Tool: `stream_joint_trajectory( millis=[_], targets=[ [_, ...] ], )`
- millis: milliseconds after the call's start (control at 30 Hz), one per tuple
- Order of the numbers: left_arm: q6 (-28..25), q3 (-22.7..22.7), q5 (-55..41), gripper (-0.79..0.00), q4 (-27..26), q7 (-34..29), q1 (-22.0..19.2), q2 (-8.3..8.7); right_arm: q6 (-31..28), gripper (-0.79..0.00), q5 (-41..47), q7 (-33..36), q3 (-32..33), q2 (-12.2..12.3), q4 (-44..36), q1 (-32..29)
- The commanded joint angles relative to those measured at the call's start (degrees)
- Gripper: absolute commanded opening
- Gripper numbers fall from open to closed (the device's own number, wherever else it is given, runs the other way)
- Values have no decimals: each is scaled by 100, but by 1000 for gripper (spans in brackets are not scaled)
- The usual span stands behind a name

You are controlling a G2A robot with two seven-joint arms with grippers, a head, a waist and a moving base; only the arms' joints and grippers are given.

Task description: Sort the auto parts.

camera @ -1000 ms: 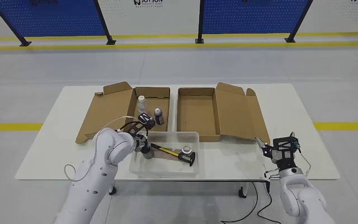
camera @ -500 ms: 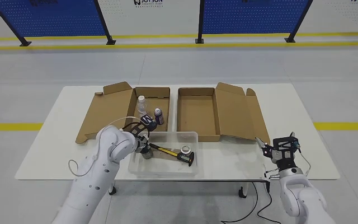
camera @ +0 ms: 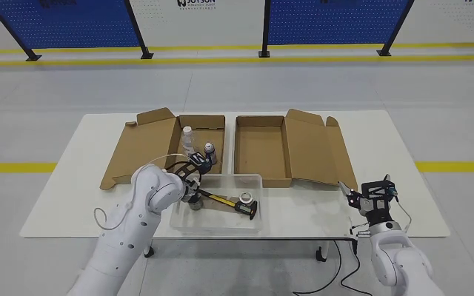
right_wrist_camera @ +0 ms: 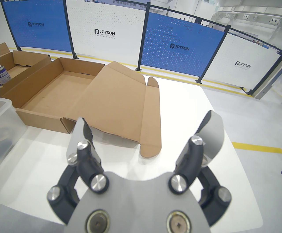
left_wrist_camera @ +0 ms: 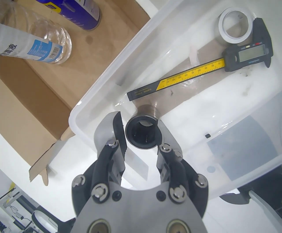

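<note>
**Near edge.** The left gripper (left_wrist_camera: pixel 141 129) reaches down towards the left end of a clear plastic bin (left_wrist_camera: pixel 123 59). Its two fingers (left_wrist_camera: pixel 117 130) are part open above a linear bearing (left_wrist_camera: pixel 142 134), not touching it. The bearing is a short, dark metal cylinder standing upright on the bin floor, with a black end face and an open bore lined with rows of small balls. The right gripper (right_wrist_camera: pixel 146 118) hangs over the near right corner of the white table (camera: pixel 400 133), spread wide and holding nothing.

**Middle.** Just beyond the bearing, a digital caliper (left_wrist_camera: pixel 198 72) lies flat in the bin. It has a yellow scale and a black body, and its bar end is near the bearing's base. A silver metal ring (left_wrist_camera: pixel 235 26) lies flat at the caliper's jaw end, touching it.

**Far side.** Two open cardboard boxes stand behind the bin, side by side. The left box (left_wrist_camera: pixel 77 72) holds a clear water bottle (left_wrist_camera: pixel 33 42) and a blue spray can (left_wrist_camera: pixel 81 13), both upright and near each other. The right box (right_wrist_camera: pixel 55 88) has its lid flap folded open towards the right gripper.
</note>
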Motion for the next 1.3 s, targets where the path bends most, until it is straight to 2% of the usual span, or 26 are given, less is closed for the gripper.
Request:
stream_joint_trajectory(
  millis=[0, 267, 733, 1267],
  targets=[
    [-13, -31, -47, -468, -69, -14, 4, 12, 0, 0, 0, 0, 0, 0, 0, 0],
    [-87, -170, -23, -477, -182, -204, 24, 85, 0, 0, 0, 0, 0, 0, 0, 0],
    [-160, 145, 20, -483, 50, -289, -103, 100, 0, 0, 0, 0, 0, 0, 0, 0],
    [-213, 357, -527, -474, 88, -339, -205, 111, 0, 0, 0, 0, 0, 0, 0, 0]
  ],
)
